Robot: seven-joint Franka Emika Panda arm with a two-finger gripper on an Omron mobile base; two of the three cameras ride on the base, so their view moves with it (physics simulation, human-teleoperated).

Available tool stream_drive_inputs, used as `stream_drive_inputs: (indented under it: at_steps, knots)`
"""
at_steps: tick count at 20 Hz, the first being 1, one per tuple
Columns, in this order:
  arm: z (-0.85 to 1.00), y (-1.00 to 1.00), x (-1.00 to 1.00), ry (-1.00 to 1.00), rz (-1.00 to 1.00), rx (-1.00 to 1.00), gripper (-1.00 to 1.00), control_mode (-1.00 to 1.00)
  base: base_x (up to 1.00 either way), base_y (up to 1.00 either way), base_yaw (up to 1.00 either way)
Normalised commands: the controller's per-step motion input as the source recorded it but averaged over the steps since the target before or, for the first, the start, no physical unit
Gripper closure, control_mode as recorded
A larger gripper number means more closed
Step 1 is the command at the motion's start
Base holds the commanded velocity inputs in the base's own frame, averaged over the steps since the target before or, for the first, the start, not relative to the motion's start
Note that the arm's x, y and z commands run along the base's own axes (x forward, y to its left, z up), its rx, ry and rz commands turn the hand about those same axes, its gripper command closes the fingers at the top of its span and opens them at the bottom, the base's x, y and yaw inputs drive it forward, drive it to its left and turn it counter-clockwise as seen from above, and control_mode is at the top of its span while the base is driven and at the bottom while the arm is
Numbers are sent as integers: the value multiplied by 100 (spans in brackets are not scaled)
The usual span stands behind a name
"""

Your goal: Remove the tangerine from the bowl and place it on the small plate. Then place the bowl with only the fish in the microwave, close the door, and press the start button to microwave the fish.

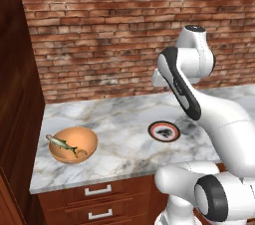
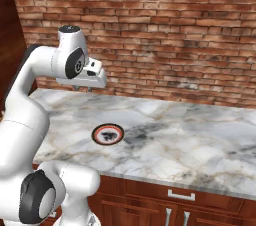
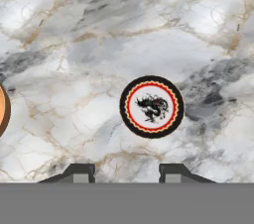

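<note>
Glossy white rounded arm links, dark grey joint bands, small dark end effector [image 3: 126, 171] fingertips

The bowl [image 1: 73, 144] sits on the worktop [image 1: 124, 119] near its left end, close to the front edge, with the fish [image 1: 61, 143] lying across it. The small plate [image 1: 164, 131] lies on the worktop well apart to the bowl's right, about midway between front edge and brick wall [image 1: 124, 30].

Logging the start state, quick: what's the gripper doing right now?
Gripper: open, holding nothing, above the counter near the small plate.
</note>
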Motion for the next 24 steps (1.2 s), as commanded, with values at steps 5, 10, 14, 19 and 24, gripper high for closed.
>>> stream_drive_inputs:
  at_steps: [5,10,14,19,24]
  knots:
    - [-5,17,-19,-1,0,0,-100,-100,0,0,0]
    - [-37,93,-63,4,4,-1,-100,-100,0,0,0]
    - [-48,100,-2,22,0,-3,-100,-100,0,0,0]
    - [-57,100,0,29,0,-9,-100,-100,0,0,0]
    - [-39,98,0,12,0,-16,-100,-100,0,0,0]
